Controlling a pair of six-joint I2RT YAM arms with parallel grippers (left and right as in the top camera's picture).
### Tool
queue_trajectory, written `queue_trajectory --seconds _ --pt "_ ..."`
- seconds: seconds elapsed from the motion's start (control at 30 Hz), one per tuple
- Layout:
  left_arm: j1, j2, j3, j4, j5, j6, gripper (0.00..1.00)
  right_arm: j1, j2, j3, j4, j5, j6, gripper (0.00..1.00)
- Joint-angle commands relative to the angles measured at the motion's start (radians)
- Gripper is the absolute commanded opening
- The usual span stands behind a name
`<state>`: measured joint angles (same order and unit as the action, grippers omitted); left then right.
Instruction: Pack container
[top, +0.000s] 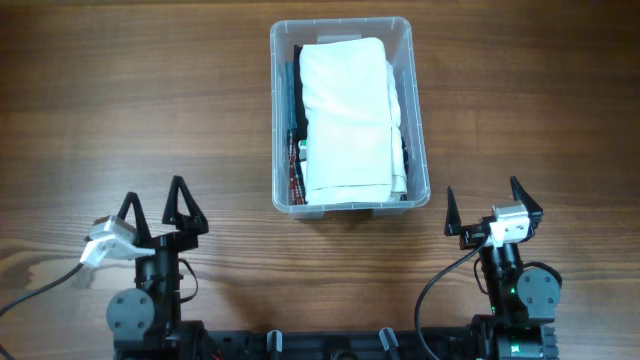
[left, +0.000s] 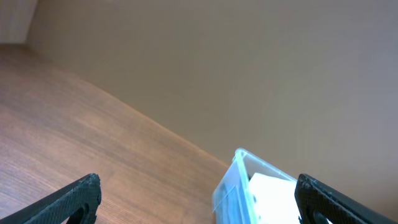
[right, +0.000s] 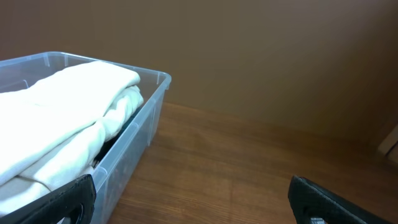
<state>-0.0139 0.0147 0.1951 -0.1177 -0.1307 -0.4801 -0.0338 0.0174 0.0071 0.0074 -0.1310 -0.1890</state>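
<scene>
A folded white garment is packed in the clear rectangular plastic container; left gripper and right gripper are spread, empty.

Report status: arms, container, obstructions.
Left gripper and right gripper: jaws open, empty, short of the container. Container packed, white folded cloth on top. Nothing in the way.

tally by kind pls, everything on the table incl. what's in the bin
container: 1
white folded cloth, on top inside it: 1
darker clothes underneath: at least 1, mostly hidden, exact count can't be told
grippers: 2, left gripper and right gripper, both open and empty
total: at least 5
</scene>
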Motion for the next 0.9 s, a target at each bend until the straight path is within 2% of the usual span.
queue_trajectory --seconds 0.0,0.17,0.3,0.5,0.63,0.87 --pt "-0.003 -0.012 -0.066 0.056 0.051 0.081 1.00 -0.005 -0.010 -0.002 0.003 -0.008 -0.018 1.00" --pt "-0.003 -0.012 -0.121 0.069 0.056 0.082 1.00 -0.005 -0.010 -0.002 0.003 -0.008 -0.019 1.00" --pt "-0.003 -0.012 -0.166 0.069 0.097 0.146 1.00 -0.005 -0.010 -0.002 0.003 -0.008 -0.018 1.00" --pt "-0.003 -0.012 -0.190 0.047 0.209 0.393 1.00 -0.005 -0.010 -0.002 0.003 -0.008 -0.018 1.00" --pt "-0.003 -0.012 -0.190 0.047 0.214 0.503 1.00 -0.005 -0.010 -0.002 0.003 -0.008 -0.018 1.00" --pt "-0.003 -0.012 -0.189 0.047 0.209 0.499 1.00 -0.005 -0.010 -0.002 0.003 -0.008 -0.018 1.00"
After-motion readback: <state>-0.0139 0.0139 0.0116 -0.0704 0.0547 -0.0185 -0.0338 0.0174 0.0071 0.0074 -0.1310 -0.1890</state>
